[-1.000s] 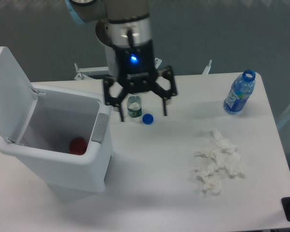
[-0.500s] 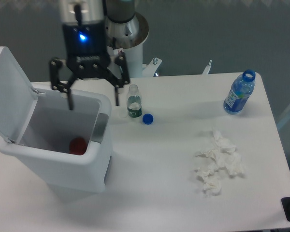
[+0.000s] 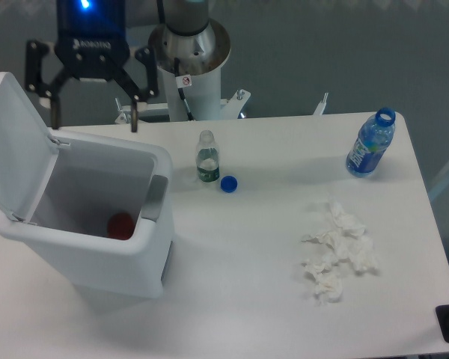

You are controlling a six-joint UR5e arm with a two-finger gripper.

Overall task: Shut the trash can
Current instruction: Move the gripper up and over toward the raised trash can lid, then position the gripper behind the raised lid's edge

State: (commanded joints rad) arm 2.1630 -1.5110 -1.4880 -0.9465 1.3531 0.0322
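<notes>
The trash can (image 3: 90, 224) stands at the left end of the bench (image 3: 247, 292) with its lid (image 3: 15, 146) raised upright on the far left side; above its back rim hangs the end effector (image 3: 93, 120), fingers (image 3: 133, 116) spread wide, holding nothing and touching nothing; inside the trash can lies a red object (image 3: 120, 225); a grey latch tab (image 3: 155, 197) sits on its right wall; right of it stand a small clear bottle (image 3: 206, 157) and a blue cap (image 3: 228, 183); farther right lie crumpled tissues (image 3: 337, 250) and a blue bottle (image 3: 371, 143).
</notes>
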